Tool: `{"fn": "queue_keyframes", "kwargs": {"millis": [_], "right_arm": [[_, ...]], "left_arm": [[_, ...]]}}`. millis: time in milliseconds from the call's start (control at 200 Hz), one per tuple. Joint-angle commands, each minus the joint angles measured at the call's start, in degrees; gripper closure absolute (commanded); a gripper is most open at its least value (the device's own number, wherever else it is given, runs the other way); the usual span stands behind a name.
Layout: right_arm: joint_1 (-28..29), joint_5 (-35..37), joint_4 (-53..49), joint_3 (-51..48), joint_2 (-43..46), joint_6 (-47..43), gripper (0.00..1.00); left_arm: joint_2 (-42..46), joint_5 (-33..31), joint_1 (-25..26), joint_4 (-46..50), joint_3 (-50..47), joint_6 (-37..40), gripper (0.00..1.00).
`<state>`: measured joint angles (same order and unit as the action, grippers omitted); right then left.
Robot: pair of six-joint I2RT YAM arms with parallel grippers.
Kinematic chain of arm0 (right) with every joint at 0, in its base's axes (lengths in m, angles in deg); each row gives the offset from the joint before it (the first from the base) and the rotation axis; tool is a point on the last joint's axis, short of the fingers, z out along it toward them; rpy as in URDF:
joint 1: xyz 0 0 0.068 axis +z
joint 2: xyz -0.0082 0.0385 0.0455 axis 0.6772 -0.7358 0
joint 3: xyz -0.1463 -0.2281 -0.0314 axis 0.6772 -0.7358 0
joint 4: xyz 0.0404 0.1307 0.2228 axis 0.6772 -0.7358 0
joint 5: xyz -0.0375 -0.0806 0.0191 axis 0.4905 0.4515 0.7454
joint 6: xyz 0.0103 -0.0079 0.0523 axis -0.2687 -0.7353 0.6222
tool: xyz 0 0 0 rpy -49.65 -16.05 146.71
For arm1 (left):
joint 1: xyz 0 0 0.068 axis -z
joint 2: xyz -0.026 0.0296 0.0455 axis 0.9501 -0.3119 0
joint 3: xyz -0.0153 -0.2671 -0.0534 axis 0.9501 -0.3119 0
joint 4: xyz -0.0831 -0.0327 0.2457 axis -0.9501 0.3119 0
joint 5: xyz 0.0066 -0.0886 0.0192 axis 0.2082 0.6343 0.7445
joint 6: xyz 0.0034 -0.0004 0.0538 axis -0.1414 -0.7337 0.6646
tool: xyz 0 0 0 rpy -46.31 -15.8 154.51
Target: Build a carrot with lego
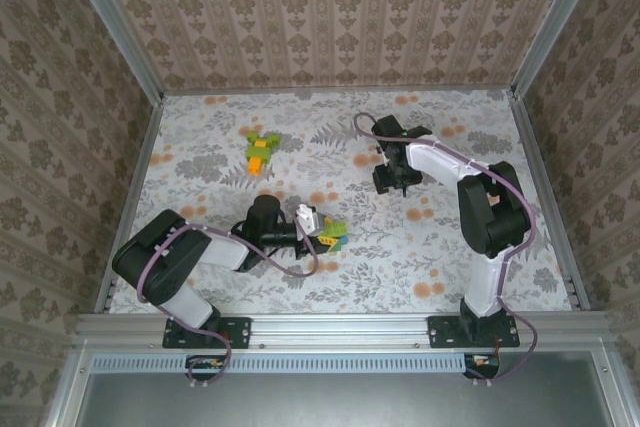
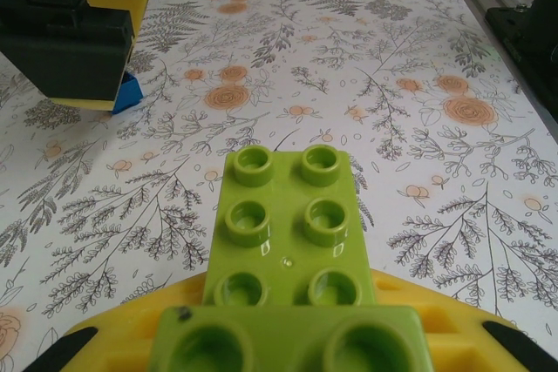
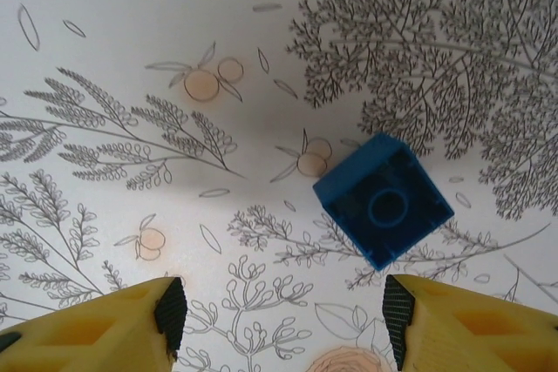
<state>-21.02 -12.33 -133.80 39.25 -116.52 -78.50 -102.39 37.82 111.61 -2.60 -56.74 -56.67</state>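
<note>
My left gripper (image 1: pixel 322 230) is shut on a light green lego piece (image 2: pixel 283 224), two stacked studded bricks jutting forward between the yellow fingers (image 2: pixel 436 302), low over the table. In the top view that lego (image 1: pixel 333 235) shows green with a bit of blue. A blue brick (image 3: pixel 384 200) lies on the cloth with its hollow underside up. My right gripper (image 3: pixel 283 320) hangs open just above it, with the brick ahead of the right finger and nothing between the pads. A green and orange lego cluster (image 1: pixel 260 151) sits at the back left.
A floral cloth (image 1: pixel 460 267) covers the table, fenced by metal rails (image 1: pixel 545 197) and wallpapered walls. From the left wrist view, the right arm's black gripper (image 2: pixel 74 37) looms at upper left with the blue brick (image 2: pixel 129 93) under it.
</note>
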Motion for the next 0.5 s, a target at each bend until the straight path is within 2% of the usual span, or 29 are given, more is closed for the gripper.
{"fn": "queue_keyframes", "kwargs": {"millis": [0,495], "right_arm": [[-0.5,1.6,0.5,1.8,-1.7,-2.7,0.35],[-3.1,1.1,1.2,3.8,-5.4,-4.2,0.34]], "left_arm": [[-2.2,-2.2,0.5,4.5,0.1,1.7,0.71],[-3.1,-2.3,0.4,5.0,0.7,1.8,0.71]]}}
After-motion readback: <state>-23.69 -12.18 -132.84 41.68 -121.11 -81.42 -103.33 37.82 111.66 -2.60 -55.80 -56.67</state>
